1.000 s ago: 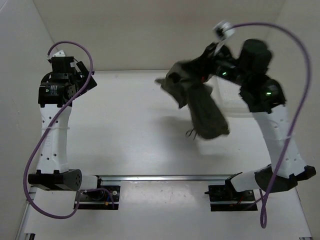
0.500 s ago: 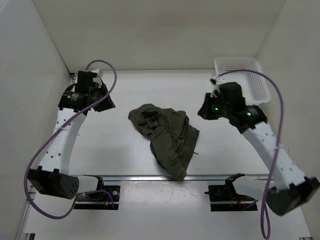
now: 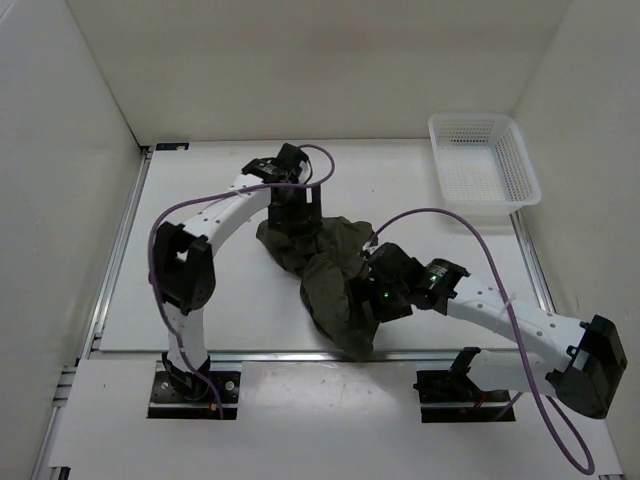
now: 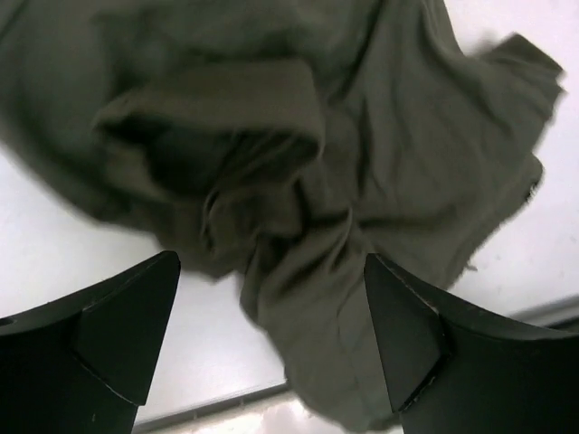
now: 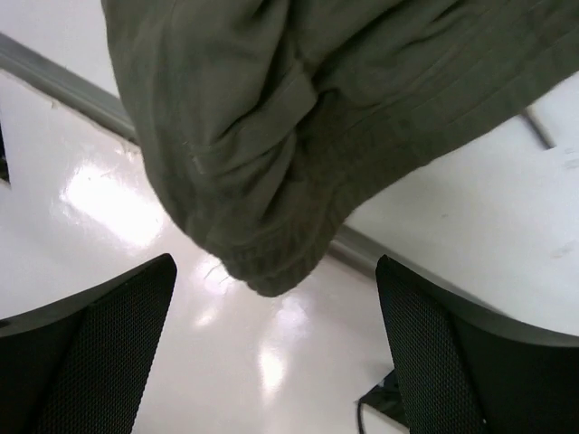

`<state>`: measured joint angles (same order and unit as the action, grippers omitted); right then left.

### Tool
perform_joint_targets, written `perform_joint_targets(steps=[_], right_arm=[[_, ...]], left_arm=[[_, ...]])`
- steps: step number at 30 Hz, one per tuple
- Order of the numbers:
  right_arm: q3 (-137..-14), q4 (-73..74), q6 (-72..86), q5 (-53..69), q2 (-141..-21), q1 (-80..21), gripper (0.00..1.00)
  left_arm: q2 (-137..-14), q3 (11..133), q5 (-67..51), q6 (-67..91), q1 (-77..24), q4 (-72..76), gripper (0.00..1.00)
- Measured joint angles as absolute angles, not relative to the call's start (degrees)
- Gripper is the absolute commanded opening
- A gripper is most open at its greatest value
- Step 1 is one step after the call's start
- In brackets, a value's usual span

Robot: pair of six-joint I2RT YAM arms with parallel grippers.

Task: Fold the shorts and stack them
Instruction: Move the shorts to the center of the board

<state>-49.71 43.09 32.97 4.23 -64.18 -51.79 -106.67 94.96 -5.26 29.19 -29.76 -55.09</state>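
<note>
White walls box in the white surface on three sides, and a metal rail runs along its near edge, just ahead of the two arm bases.

From the overhead camera I see the dark olive-green soft fabric shorts lying in a crumpled heap at the middle of the surface. The heap runs from about 11 o'clock down to 6 o'clock, where its near tip reaches the rail. They are not folded; the cloth is bunched in deep creases.

My left pincer hangs over the far end of the heap, at its 11 o'clock side. In its wrist view the two fingers stand wide apart, with rumpled cloth below them and nothing held.

My right pincer sits at the heap's 4 o'clock edge, close to the fabric. Its wrist view also shows the fingers spread wide and holding nothing, with a thick gathered edge of the shorts lying across the rail beneath them.

At 1 o'clock, in the far right corner, is a white plastic mesh basket, well apart from the shorts. A purple cable arcs above the right arm.
</note>
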Motion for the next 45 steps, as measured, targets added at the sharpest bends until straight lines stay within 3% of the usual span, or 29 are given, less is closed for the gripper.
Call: perform_joint_targets(steps=[3, 5, 6, 7, 8, 9, 10, 12, 18, 24, 30, 33, 35, 36, 37, 38, 39, 42, 45], right_arm=[[-49.04, 41.12, 35.57, 3.7, -65.89, -56.73, 0.96], [-48.9, 39.51, 36.53, 3.57, -68.07, -59.7, 0.86], [-48.9, 38.63, 36.88, 3.53, -69.34, -60.93, 0.81], [-48.9, 37.65, 37.28, 3.75, -70.89, -62.04, 0.75], [-48.9, 36.69, 37.5, 3.9, -72.34, -62.74, 0.65], [-48.88, 35.86, 37.63, 4.05, -73.71, -63.11, 0.39], [-48.9, 35.03, 37.56, 4.14, -75.33, -63.22, 0.24], [-48.97, 34.09, 37.85, 3.86, -78.46, -63.24, 0.0], [-57.95, 42.26, 33.26, -6.61, -82.11, -59.53, 0.0], [-87.24, 46.7, 19.14, -14.37, -86.89, -35.42, 0.0], [-116.88, 47.59, 10.57, -18.33, -92.62, -25.34, 0.0], [-117.16, 47.11, 8.29, -19.05, -88.84, -26.39, 0.0], [-109.71, 44.51, 7.57, -19.7, -83.68, -27.27, 0.0], [-102.96, 42.92, 7.73, -20.36, -79.55, -27.68, 0.26], [-97.25, 42.54, 8.36, -20.8, -76.38, -27.81, 0.52], [-90.06, 40.8, 9.21, -21.37, -72.51, -27.88, 0.77], [-82.78, 40.73, 10.04, -21.87, -68.79, -27.88, 0.99], [-69.63, 41.04, 11.7, -22.39, -63.96, -27.31, 0.99], [-63.83, 42.81, 14.96, -21.3, -65.25, -26.57, 0.99]], left_arm=[[-115.68, 101.19, -4.67, 29.21, -31.05, -55.75, 0.89], [-119.66, 103.7, -4.27, 29.19, -31.42, -56.01, 0.81], [-121.71, 104.99, -4.12, 29.26, -31.62, -56.42, 0.74], [-123.66, 106.34, -3.99, 29.28, -31.73, -57.01, 0.52], [-125.27, 107.44, -3.86, 29.65, -31.75, -57.21, 0.38], [-126.5, 108.36, -3.66, 29.74, -31.73, -57.6, 0.22], [-127.57, 109.4, -3.53, 29.61, -31.73, -58.35, 0.1], [-129.38, 112.31, -3.4, 28.88, -31.55, -60.07, 0.1], [-130.04, 122.74, -3.66, 26.35, -29.1, -64.45, 0.1], [-129.38, 142.12, -9.63, 25.32, -18.74, -67.2, 0.1], [-116.81, 139.22, -16.14, 28.08, -4.67, -62.89, 0.1], [-108.33, 135.83, -18.09, 28.42, -0.64, -61.1, 0.1], [-101.43, 130.21, -19.14, 27.94, 0.03, -59.75, 0.1], [-97.8, 126.37, -19.79, 27.66, 0.12, -58.83, 0.15], [-93.95, 121.38, -20.51, 27.33, 0.14, -57.8, 0.3], [-89.25, 114.15, -20.91, 26.63, -0.05, -56.27, 0.51], [-86.13, 109.01, -21.32, 26.09, -0.19, -56.16, 0.85], [-78.78, 88.44, -21.69, 25.89, -0.03, -54.63, 0.92], [-82.28, 79.66, -21.43, 25.65, -0.01, -55.16, 0.89]])
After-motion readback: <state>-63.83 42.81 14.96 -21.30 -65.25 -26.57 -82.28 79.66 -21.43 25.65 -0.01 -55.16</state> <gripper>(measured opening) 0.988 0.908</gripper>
